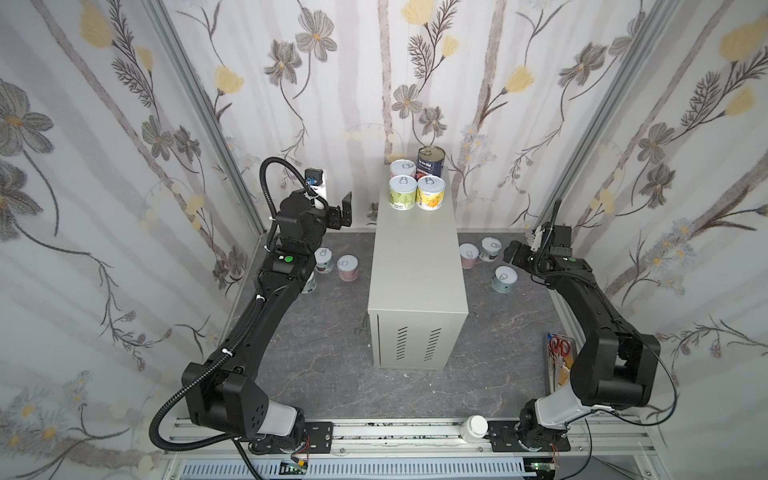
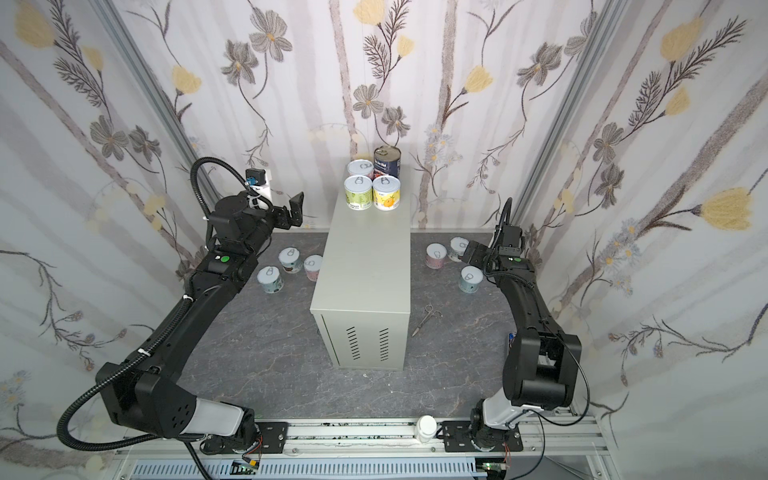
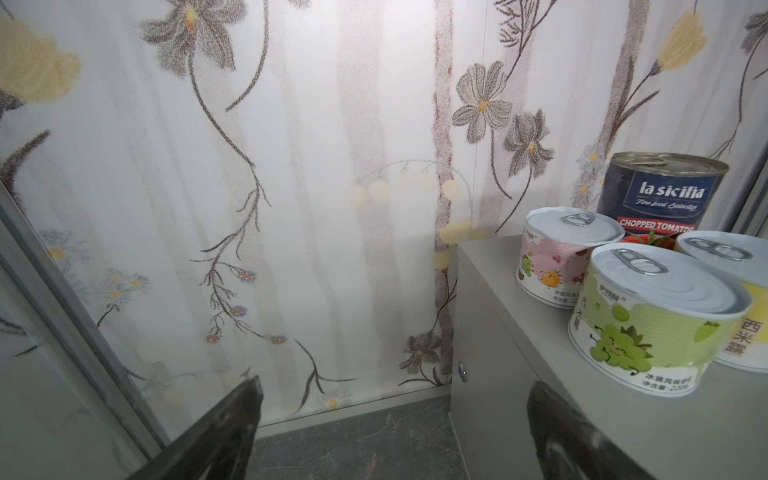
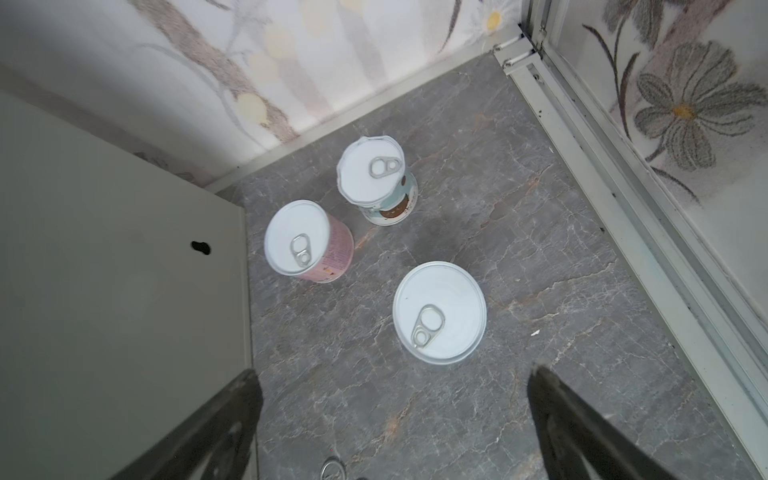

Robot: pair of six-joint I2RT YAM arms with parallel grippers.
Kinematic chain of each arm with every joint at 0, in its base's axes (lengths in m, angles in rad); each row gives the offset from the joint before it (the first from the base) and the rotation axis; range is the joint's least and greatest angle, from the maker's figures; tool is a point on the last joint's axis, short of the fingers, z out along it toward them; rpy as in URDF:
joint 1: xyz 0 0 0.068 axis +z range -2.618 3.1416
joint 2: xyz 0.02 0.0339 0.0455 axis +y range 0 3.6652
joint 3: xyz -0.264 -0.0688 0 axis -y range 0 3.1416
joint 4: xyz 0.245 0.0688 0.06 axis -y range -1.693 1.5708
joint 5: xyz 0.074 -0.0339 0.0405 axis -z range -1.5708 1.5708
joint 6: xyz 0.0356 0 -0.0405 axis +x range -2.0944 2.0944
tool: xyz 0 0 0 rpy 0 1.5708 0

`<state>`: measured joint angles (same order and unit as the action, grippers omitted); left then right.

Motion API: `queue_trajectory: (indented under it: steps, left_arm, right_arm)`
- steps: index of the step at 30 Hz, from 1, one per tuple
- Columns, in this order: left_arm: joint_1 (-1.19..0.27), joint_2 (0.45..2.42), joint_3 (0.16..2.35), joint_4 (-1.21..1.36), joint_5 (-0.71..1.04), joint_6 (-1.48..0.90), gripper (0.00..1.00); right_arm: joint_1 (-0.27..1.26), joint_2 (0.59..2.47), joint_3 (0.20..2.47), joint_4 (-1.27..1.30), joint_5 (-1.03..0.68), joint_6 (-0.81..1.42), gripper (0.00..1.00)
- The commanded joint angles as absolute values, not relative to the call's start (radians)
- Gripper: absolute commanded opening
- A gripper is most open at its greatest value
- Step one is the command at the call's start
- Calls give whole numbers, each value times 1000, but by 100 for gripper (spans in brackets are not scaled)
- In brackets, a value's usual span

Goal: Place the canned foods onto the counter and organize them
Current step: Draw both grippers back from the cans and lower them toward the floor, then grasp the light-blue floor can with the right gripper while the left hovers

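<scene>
Both arms are empty-handed right now. The left fingers (image 3: 224,432) are spread wide with nothing between them, hanging at about the height of the worktop (image 1: 415,257) top, just off its 9 o'clock side near the far corner. The right fingers (image 4: 582,432) are just as wide apart and also bare, hovering over the floor (image 4: 478,415) at the worktop's 3 o'clock.

Can count: four are bunched at the 12 o'clock end of the worktop. That's the tomato can (image 1: 431,160), pink can (image 1: 402,168), green can (image 1: 402,192) and yellow can (image 1: 430,193). The left floor cans (image 2: 290,259), three of them, stand at 9 o'clock, and the three right floor cans (image 2: 436,255) at 3 o'clock. So I'd call it under halfway.

What I'd worry about:
- **Right side, the grab:** the nearest can (image 4: 439,311) is fat, so there's probably little slack. An off-centre drop could land a finger on the lid rim and tip it, or shove it toward the pink floor can (image 4: 307,241).
- **Right side, the box:** the worktop's side wall is close too, so a scrape seems possible.
- **Left side:** the green can sits near the edge. A careless sideways swing could clip it and domino the whole bunch.
</scene>
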<state>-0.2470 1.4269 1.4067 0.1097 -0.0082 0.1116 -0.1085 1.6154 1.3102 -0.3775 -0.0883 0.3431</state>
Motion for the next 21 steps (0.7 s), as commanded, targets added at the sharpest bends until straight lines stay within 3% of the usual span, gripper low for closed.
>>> queue_trajectory:
  steps: [1, 21]
  left_arm:
    - [-236, 1411, 1384, 120, -38, 103, 100]
    - [-219, 1472, 1364, 91, -77, 131, 100]
  right_arm:
    - [-115, 1718, 1377, -441, -120, 357, 100]
    - [-117, 2007, 1506, -467, -60, 297, 100]
